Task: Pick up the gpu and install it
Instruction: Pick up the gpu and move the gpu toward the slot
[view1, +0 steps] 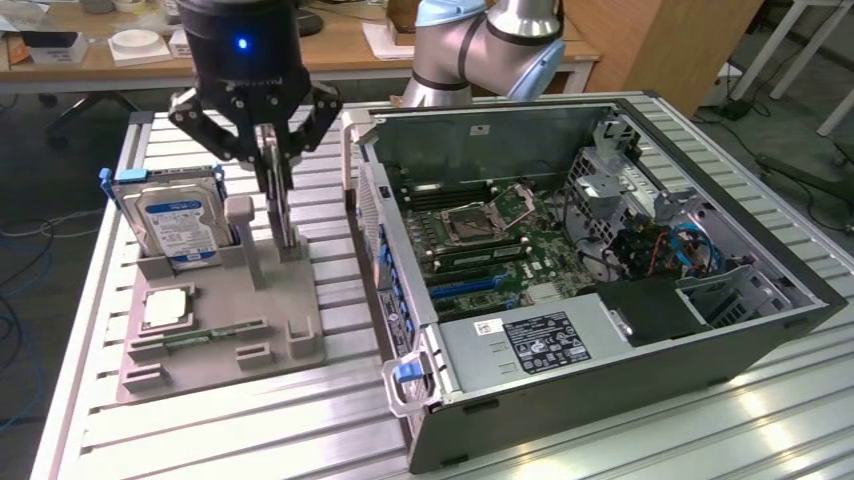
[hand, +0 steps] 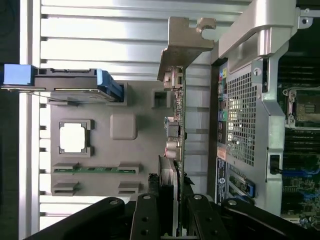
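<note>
Underneath, a ribbed aluminium desk (view1: 200, 440) carries everything; behind it stand a cluttered wooden table (view1: 347, 50) and a wooden panel. On the exterior view's left sits a grey holder (view1: 274, 345) with a drive (view1: 174, 220) upright at its back, a CPU (view1: 167, 308) lying flat and a RAM stick (view1: 214, 332) in a slot. The gpu (view1: 282, 205) stands on edge in the holder, just beside the drive, its metal bracket at the far end, and the open PC case (view1: 641, 380) is on the exterior view's right. The claw (view1: 271, 150) hangs above the holder, its fingers narrowed onto the gpu's upper edge, pinching it. The case's near wall rises between the holder and the motherboard (view1: 487, 245).
</note>
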